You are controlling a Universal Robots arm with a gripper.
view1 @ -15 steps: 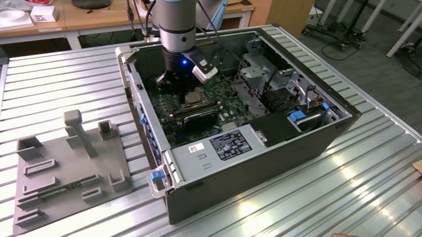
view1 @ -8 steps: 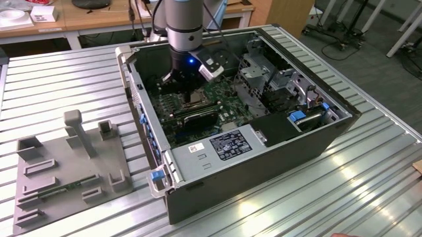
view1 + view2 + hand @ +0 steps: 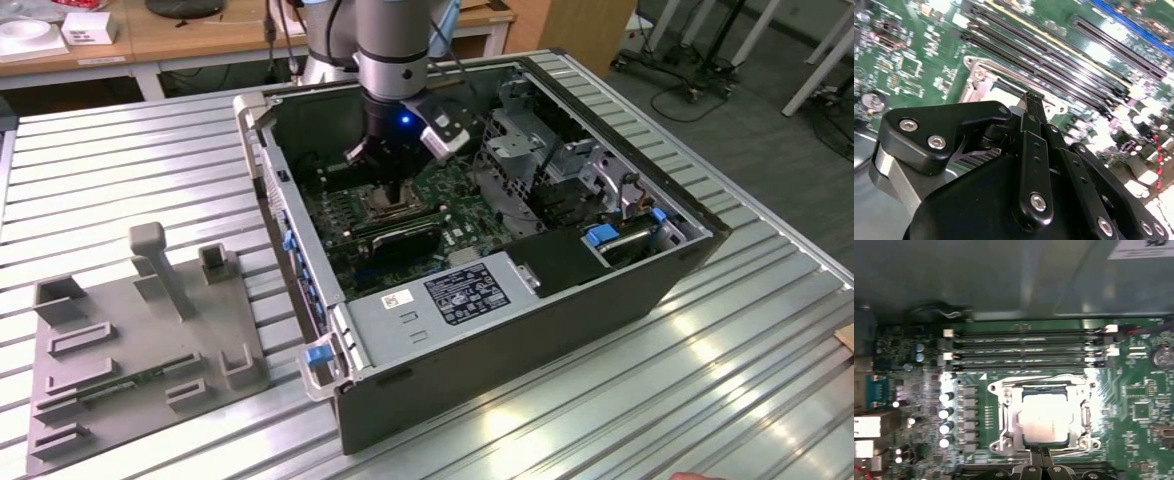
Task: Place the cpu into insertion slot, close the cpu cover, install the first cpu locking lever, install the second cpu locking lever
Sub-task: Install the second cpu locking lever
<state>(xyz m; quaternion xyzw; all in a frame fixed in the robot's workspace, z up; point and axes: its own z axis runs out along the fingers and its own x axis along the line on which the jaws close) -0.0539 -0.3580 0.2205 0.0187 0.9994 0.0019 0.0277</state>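
Observation:
The pale square cpu lies flat in the insertion slot on the green motherboard. The silvery cpu cover is folded down around it as a frame. A thin metal lever rod runs along the socket edge that faces the memory slots. My gripper is shut with its thin fingertips together, just off the socket edge opposite that rod, and nothing shows between them. In the second wrist view the gripper tips stand right over the socket frame. In the exterior view the gripper is lowered into the case.
The open computer case lies on a slatted metal table. Long black memory slots run beside the socket. A metal drive cage stands to the exterior view's right. A grey fixture plate sits at that view's left.

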